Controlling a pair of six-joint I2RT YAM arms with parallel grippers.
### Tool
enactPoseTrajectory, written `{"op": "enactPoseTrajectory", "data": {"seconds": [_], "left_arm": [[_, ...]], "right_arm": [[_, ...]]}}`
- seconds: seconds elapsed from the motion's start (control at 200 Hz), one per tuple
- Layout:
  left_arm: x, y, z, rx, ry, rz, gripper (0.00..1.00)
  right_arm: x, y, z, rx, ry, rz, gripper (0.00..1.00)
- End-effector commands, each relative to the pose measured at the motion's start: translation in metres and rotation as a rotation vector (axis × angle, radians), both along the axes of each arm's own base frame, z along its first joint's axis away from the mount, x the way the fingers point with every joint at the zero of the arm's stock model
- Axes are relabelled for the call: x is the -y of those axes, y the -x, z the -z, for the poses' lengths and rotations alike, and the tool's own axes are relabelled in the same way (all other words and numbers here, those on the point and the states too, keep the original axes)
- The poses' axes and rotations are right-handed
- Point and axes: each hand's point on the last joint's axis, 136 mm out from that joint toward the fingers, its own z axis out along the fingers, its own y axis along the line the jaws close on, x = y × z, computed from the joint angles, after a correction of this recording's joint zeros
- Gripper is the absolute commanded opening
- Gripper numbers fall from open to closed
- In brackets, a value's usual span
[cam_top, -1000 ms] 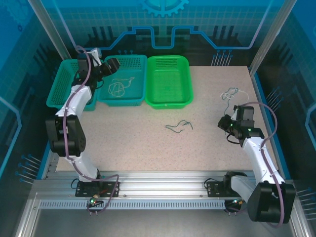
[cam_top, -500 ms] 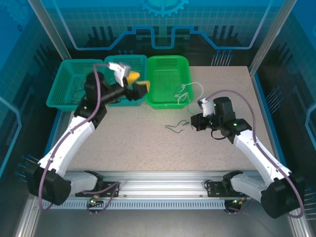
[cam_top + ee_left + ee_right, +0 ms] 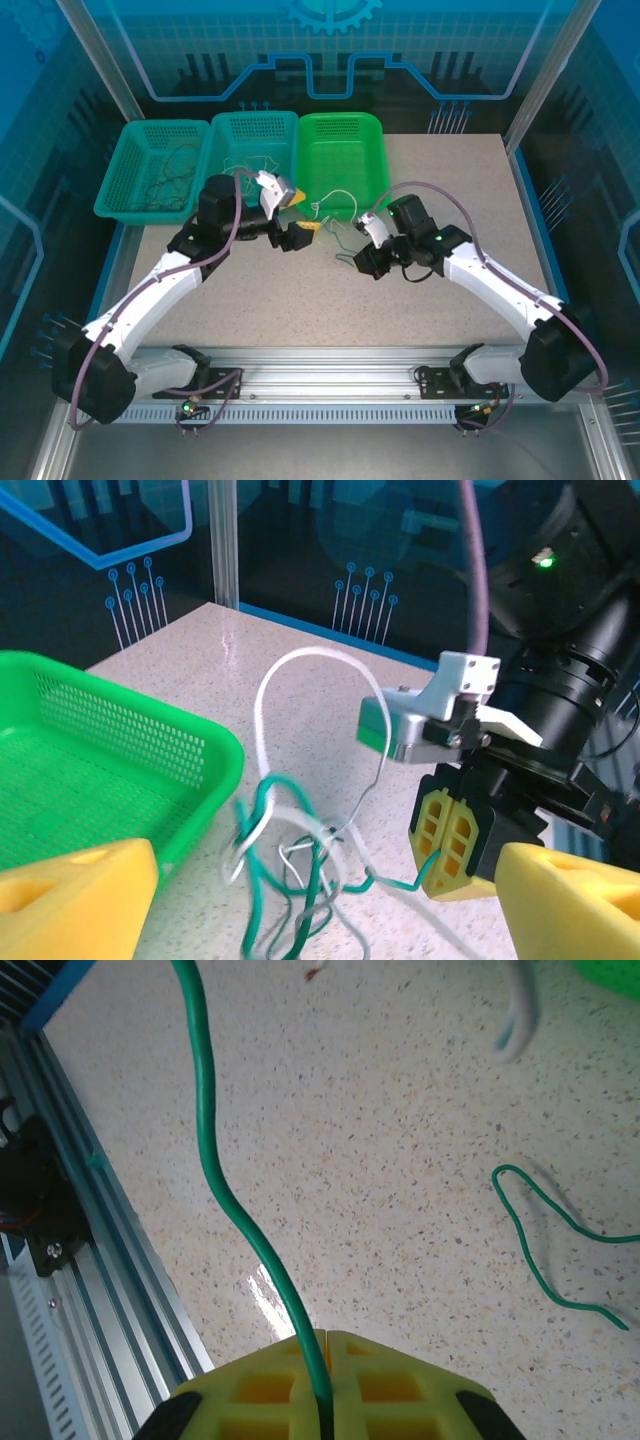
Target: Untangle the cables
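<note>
The cables [image 3: 300, 855] are a loose knot of thin green and white wires hanging in the air beside the green basket [image 3: 100, 770]. A white loop [image 3: 336, 200] rises out of the knot. My left gripper [image 3: 301, 212] stands open just left of it, yellow fingers [image 3: 85, 900] wide apart with the knot ahead between them. My right gripper [image 3: 365, 268] points down on the knot's right. Its yellow pads [image 3: 452, 845] are shut on a green cable [image 3: 215, 1160] that leads out of the knot. In its wrist view the right gripper [image 3: 325, 1360] has that wire pinched in the seam.
Three baskets line the far edge: a teal one [image 3: 130, 175] with dark wires, a teal one [image 3: 255, 130] with pale wires, and the green one [image 3: 340, 150]. A separate green wire [image 3: 550, 1250] lies on the table near the right gripper.
The left gripper came over from above the baskets to the knot and opened wider. The right gripper shifted left and nearer, still shut on the green cable.
</note>
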Motion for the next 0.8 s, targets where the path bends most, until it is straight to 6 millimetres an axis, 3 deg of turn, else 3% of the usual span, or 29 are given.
{"op": "enactPoseTrajectory", "data": {"seconds": [0.0, 0.22, 0.33, 0.37, 0.41, 0.45, 0.5, 0.53, 0.655, 0.795], "left_arm": [[0.003, 0.006, -0.016, 0.099, -0.101, 0.057, 0.94], [0.014, -0.02, 0.008, -0.083, -0.146, 0.063, 0.97], [0.019, -0.025, 0.02, -0.146, -0.136, 0.076, 0.89], [0.02, -0.026, 0.024, -0.163, -0.139, 0.076, 0.82], [0.02, -0.027, 0.027, -0.173, -0.14, 0.069, 0.69], [0.019, -0.029, 0.026, -0.169, -0.136, 0.057, 0.49], [0.017, -0.032, 0.023, -0.152, -0.119, 0.025, 0.13], [0.015, -0.033, 0.018, -0.13, -0.099, 0.0, 0.0], [-0.001, -0.041, -0.009, -0.027, 0.007, -0.137, 0.0], [-0.038, -0.056, -0.029, -0.006, 0.074, -0.354, 0.0]], "right_arm": [[-0.006, 0.009, 0.006, -0.008, 0.063, -0.061, 0.0], [-0.018, 0.012, 0.008, 0.006, 0.092, -0.1, 0.0], [-0.019, 0.012, 0.006, 0.01, 0.098, -0.102, 0.0], [-0.019, 0.012, 0.005, 0.014, 0.097, -0.103, 0.0], [-0.02, 0.012, 0.004, 0.019, 0.097, -0.105, 0.0], [-0.019, 0.012, 0.004, 0.022, 0.1, -0.102, 0.0], [-0.018, 0.01, 0.007, 0.024, 0.109, -0.094, 0.0], [-0.016, 0.009, 0.009, 0.024, 0.12, -0.084, 0.0], [0.003, -0.006, 0.03, 0.037, 0.219, 0.027, 0.0], [0.049, -0.032, 0.057, 0.037, 0.329, 0.255, 0.0]]}}
